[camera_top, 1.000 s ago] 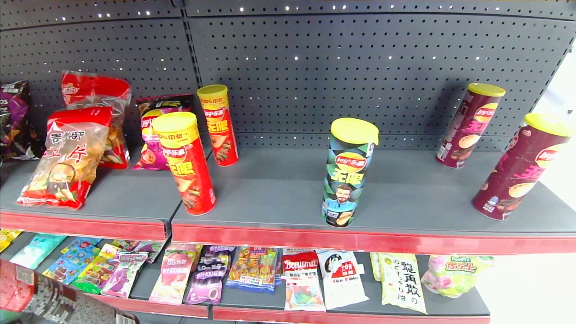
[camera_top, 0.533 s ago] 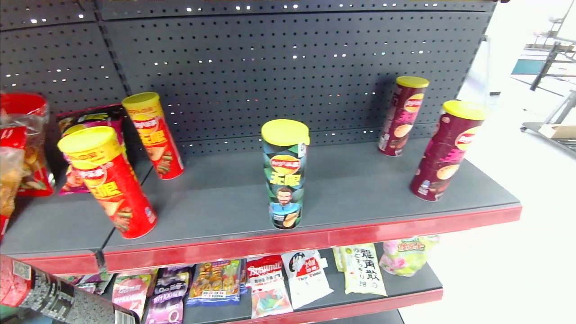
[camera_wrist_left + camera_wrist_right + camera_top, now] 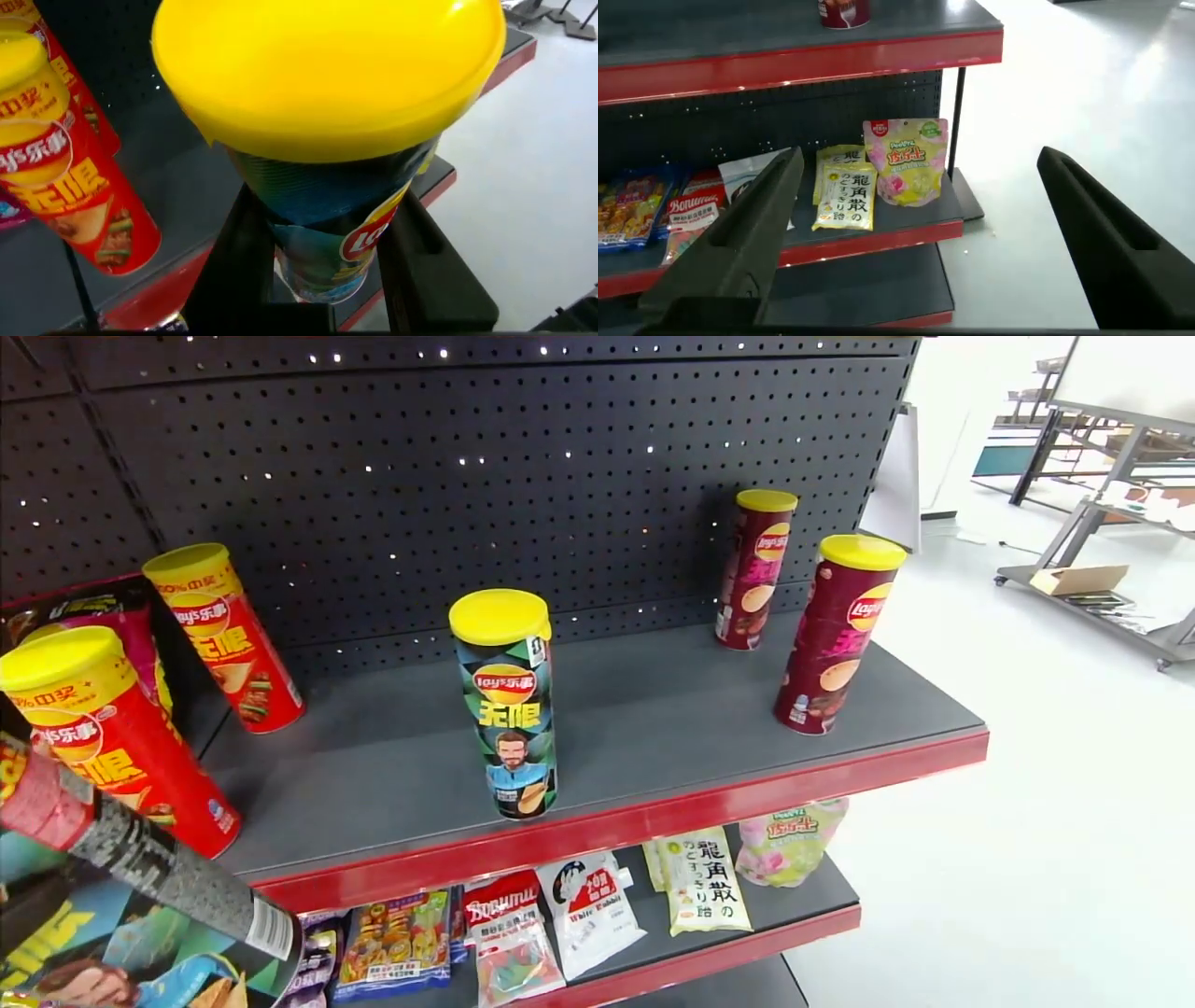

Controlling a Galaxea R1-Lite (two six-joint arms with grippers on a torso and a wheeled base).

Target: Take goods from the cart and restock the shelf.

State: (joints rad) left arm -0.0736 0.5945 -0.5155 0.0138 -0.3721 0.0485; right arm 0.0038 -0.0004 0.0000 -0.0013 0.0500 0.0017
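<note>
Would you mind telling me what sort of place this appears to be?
Probably a shop aisle, or a mock one: a red-edged shelf with a pegboard back, crisp tubes standing upright on it, and snack packets on the tier below.

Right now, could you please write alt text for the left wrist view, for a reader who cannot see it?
The left end effector grips a blue-green chip can with a yellow lid, seen from the lid end. Beyond it a red chip can stands on the grey shelf, which has a red front edge.
</note>
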